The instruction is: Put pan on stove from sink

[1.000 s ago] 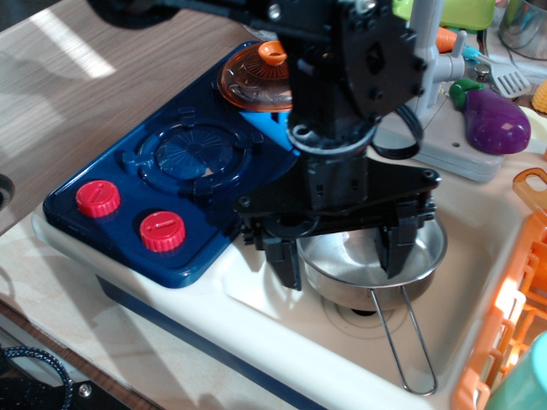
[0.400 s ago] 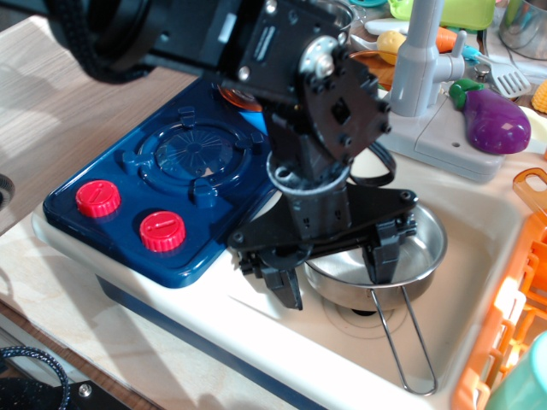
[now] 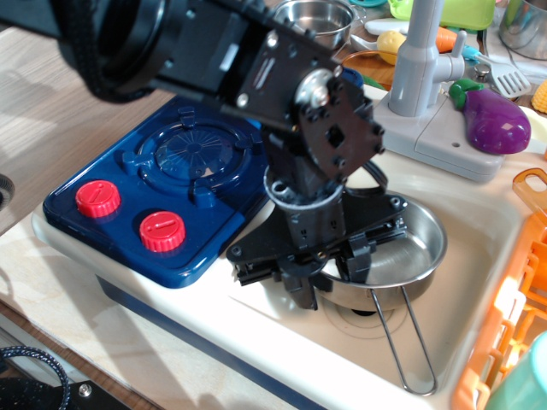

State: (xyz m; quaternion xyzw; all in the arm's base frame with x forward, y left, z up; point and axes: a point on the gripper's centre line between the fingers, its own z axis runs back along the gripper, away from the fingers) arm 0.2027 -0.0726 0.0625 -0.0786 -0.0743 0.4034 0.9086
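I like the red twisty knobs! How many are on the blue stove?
2. One red knob sits near the stove's left front corner, the other knob just right of it. None seem hidden.

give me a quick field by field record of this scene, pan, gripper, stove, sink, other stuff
pan: steel pan sits in the sink, wire handle pointing toward the camera
gripper: gripper down at the pan's near left rim, one finger inside the pan, the other outside; whether it has clamped the rim cannot be told
stove: blue stove left of the sink, front burner bare, two red knobs
sink: cream sink with a grey faucet behind
other: purple eggplant at the back right, orange rack on the right
task state: pan not yet on the stove
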